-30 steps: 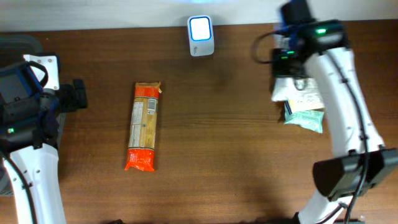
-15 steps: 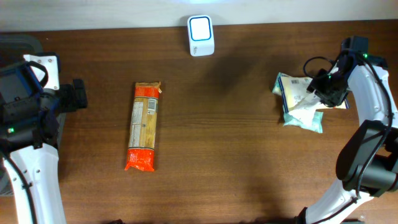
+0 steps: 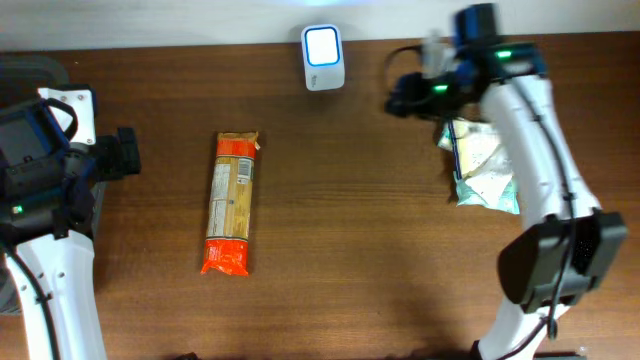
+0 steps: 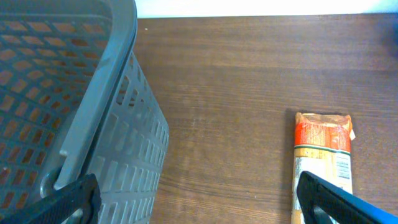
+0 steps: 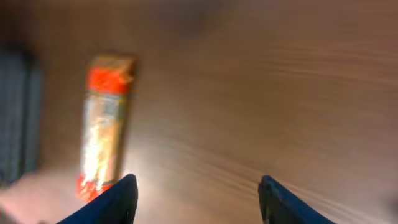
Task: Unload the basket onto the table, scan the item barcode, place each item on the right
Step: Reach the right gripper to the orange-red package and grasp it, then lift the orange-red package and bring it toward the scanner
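A white scanner (image 3: 322,56) with a lit face stands at the table's back edge. A long orange pasta packet (image 3: 230,203) lies left of centre; it also shows in the left wrist view (image 4: 323,163) and, blurred, in the right wrist view (image 5: 106,124). My right gripper (image 3: 398,97) hovers right of the scanner, open, with nothing between its black fingers (image 5: 115,202). My left gripper (image 3: 125,152) rests at the left edge, wide open and empty, its black fingertips (image 4: 329,199) framing bare wood.
Pale green and white packets (image 3: 485,160) lie in a pile at the right, under the right arm. A grey mesh basket (image 4: 74,93) stands at the far left beside the left gripper, its corner visible from overhead (image 3: 25,68).
The right gripper has opened. Its arm swung from the packets out to the right, then back left to beside the scanner. The packets stay on the table. The left arm is still.
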Robot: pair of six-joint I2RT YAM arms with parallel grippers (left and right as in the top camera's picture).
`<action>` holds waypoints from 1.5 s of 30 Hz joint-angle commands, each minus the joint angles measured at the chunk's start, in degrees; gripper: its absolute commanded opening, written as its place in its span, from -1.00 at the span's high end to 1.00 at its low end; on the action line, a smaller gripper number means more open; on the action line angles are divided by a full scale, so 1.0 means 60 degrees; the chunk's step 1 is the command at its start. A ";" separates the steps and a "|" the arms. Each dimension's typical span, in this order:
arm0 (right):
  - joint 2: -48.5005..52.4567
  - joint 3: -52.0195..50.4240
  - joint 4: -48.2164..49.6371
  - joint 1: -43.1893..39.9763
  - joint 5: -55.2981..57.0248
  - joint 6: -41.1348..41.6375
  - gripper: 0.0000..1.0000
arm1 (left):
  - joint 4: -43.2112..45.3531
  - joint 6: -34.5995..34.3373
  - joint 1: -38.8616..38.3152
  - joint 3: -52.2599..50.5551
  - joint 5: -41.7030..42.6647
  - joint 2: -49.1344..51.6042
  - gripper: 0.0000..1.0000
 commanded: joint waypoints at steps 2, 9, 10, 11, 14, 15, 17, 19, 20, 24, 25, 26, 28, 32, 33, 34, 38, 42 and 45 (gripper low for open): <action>0.0841 -0.0095 0.1257 0.2218 -0.0277 0.1264 -0.10 | 0.0047 0.0149 0.0040 0.0095 0.0102 -0.0011 -0.98; 0.3093 -0.0095 0.3140 0.4754 -0.0280 0.3009 -0.09 | 0.0047 0.0149 0.0040 0.0095 0.0102 -0.0011 -0.98; 0.3319 -0.0095 0.3217 0.4936 -0.0280 0.3049 -0.09 | 0.0047 0.0149 0.0040 0.0095 0.0102 -0.0011 -0.98; 0.3537 -0.0095 0.3311 0.5111 -0.0273 0.3169 -0.09 | 0.0047 0.0149 0.0040 0.0095 0.0102 -0.0011 -0.98; 0.3891 -0.0095 0.3526 0.5395 -0.0237 0.3260 -0.08 | 0.0047 0.0149 0.0040 0.0095 0.0102 -0.0011 -0.98; 0.4033 -0.0098 0.3599 0.5501 -0.0240 0.3264 -0.07 | 0.0047 0.0149 0.0040 0.0095 0.0102 -0.0011 -0.98; 0.4280 -0.0098 0.3676 0.5668 -0.0135 0.3544 -0.04 | 0.0047 0.0149 0.0040 0.0095 0.0102 -0.0011 -0.98; 0.4444 -0.0098 0.3759 0.5712 -0.0135 0.3679 0.01 | 0.0044 0.0149 0.0040 0.0095 0.0102 -0.0011 -0.98; 0.4605 -0.0098 0.3861 0.5730 -0.0135 0.3679 0.08 | 0.0044 0.0149 0.0040 0.0095 0.0102 -0.0011 -0.98; 0.4805 -0.0098 0.3993 0.5763 -0.0080 0.3672 0.65 | 0.0044 0.0149 0.0040 0.0095 0.0102 -0.0011 -0.98; 0.4783 -0.0095 0.3989 0.5748 -0.0066 0.3632 0.83 | 0.0044 0.0149 0.0040 0.0095 0.0102 -0.0011 -0.98; 0.4736 -0.0095 0.3982 0.5734 -0.0069 0.3501 0.87 | 0.0044 0.0149 0.0040 0.0095 0.0102 -0.0011 -0.98; 0.4462 -0.0044 0.3778 0.5606 -0.0062 0.2732 0.92 | 0.0044 0.0149 0.0040 0.0095 0.0102 -0.0011 -0.99; 0.3570 0.0597 0.1953 0.5147 0.0543 0.0987 0.92 | 0.0044 0.0149 0.0040 0.0095 0.0102 -0.0011 -0.98; 0.3362 0.0805 0.1384 0.5049 0.0907 0.0663 0.92 | 0.0044 0.0149 0.0040 0.0095 0.0102 -0.0011 -0.98; 0.3053 0.1173 0.0492 0.4918 0.1413 0.0062 0.92 | 0.0044 0.0149 0.0040 0.0095 0.0102 -0.0011 -0.98; 0.2517 0.2007 -0.1639 0.4743 0.5013 -0.0127 0.92 | 0.0044 0.0149 0.0040 0.0095 0.0102 -0.0011 -0.98; 0.2728 0.1876 -0.2455 0.4761 0.7843 0.0714 0.92 | 0.0044 0.0149 0.0040 0.0095 0.0102 -0.0011 -0.98; 0.2790 0.1348 -0.2364 0.4761 0.7267 0.0929 0.92 | 0.0044 0.0149 0.0040 0.0095 0.0102 -0.0011 -0.98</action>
